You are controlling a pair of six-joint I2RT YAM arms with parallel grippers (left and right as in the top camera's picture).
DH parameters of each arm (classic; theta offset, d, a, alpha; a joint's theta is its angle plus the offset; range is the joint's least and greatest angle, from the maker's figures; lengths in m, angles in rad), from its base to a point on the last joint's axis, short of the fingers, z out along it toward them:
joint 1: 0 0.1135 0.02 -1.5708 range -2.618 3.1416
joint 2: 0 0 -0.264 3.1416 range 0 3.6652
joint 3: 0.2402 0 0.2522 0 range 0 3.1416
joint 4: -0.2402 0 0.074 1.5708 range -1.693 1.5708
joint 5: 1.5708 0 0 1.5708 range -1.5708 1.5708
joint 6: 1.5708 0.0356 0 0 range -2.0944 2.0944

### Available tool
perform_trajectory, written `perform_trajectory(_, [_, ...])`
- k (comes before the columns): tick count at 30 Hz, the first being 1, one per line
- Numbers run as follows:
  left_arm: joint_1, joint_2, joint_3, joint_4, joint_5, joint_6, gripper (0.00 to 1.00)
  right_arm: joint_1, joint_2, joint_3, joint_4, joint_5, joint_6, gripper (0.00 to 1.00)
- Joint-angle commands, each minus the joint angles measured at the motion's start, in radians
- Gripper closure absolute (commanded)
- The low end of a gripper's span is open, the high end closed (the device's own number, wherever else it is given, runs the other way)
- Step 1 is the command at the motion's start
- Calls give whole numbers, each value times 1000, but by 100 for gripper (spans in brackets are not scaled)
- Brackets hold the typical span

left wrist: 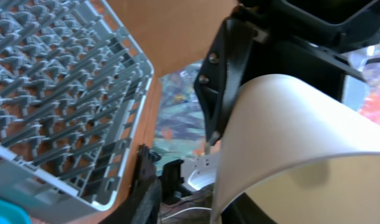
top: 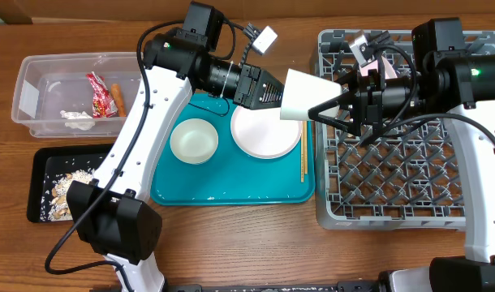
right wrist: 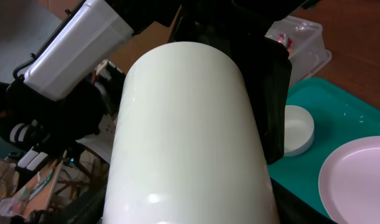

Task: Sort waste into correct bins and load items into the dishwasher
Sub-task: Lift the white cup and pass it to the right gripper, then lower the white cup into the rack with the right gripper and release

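**Cup in mid-air between both pincers, beside the rack**

Cup [top: 300,93], white and tipped on its side, hangs above the top right corner of the teal tray [top: 231,182], near the left edge of the grey rack [top: 393,170]. Its wide mouth faces the left arm and its narrow base faces the right arm.

The right pincer [top: 324,109] grips the narrow end, with a black finger on either side. In the right wrist view the cup fills the space between those fingers. The left pincer [top: 273,89] meets the wide rim. The left wrist view shows one finger right against the cup wall, but I cannot tell whether that pincer is pinching the rim or is spread.

The clear tub [top: 36,81] at the far left holds a red wrapper [top: 97,91], a carrot piece [top: 115,97] just beside it and a white tissue [top: 77,118]. In front of the tub, the black tray [top: 45,162] holds beige crumbs [top: 65,191] scattered along its left and near sides.

The teal tray sits on the worktop [top: 231,243] between the bins and the rack. It carries a small white bowl [top: 194,139], a pale-pink plate [top: 266,131] just to the bowl's right, and chopsticks [top: 303,158] lying along its right edge.
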Motion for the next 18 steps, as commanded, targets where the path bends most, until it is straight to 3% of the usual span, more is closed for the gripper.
perform_trajectory(1, [1,-11,16,-3,-120,-27,62,4,-21,2,2,30,-4,46])
perform_trajectory(6, [21,-11,16,-3,-394,-138,60,-33,-21,2,4,192,93,54])
perform_trajectory(12, [24,-11,16,-9,-609,-211,59,-97,-21,2,5,367,229,61])
perform_trajectory(18, [24,-11,16,-58,-766,-217,60,-126,-21,2,57,910,579,61])
